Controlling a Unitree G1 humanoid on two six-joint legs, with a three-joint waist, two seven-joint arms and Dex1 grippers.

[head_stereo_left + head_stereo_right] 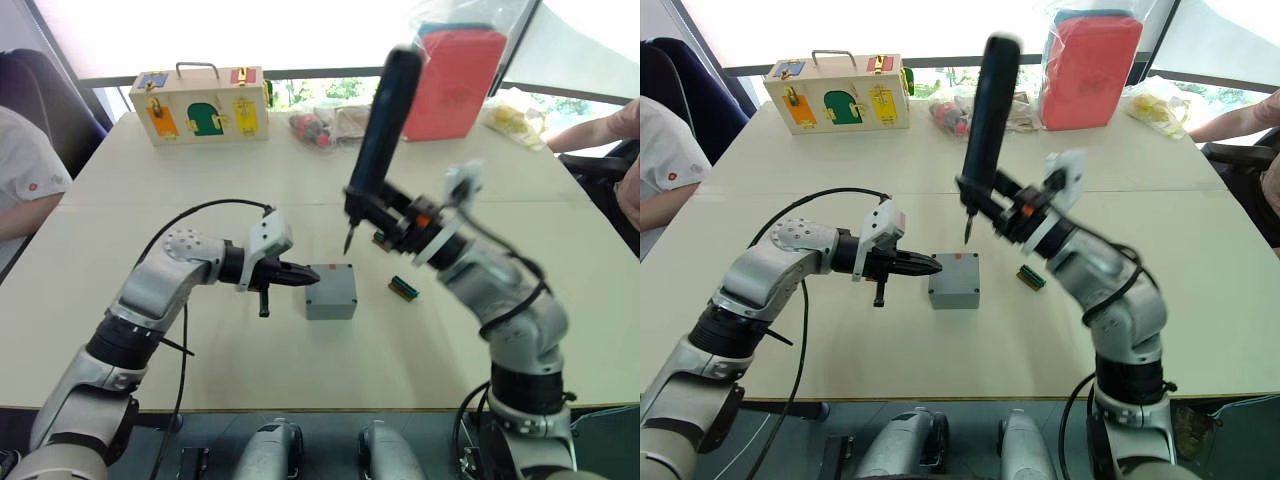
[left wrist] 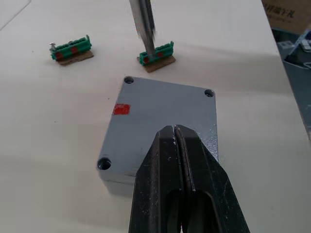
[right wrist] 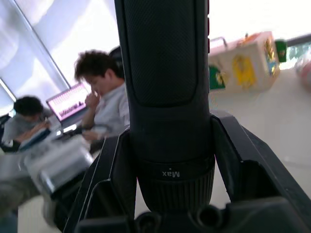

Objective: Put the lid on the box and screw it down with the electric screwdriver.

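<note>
The lid point(image 2: 160, 124) covers the box point(image 1: 331, 303), so nothing inside the box can be seen. In the left wrist view the left gripper's point(image 2: 175, 132) closed fingers hide the lid's near edge and one corner, leaving three screw holes on show. The electric screwdriver point(image 1: 380, 130) is cut off at the top of that view, and its bit hides part of a green terminal block point(image 2: 156, 54). Whether the holes hold screws is too small to tell. In the right wrist view the screwdriver body blocks the middle of the scene and runs past the top edge; the people behind it are blurred. In the eye views a person's arm point(image 1: 600, 130) at far right is cut by the frame edge.
</note>
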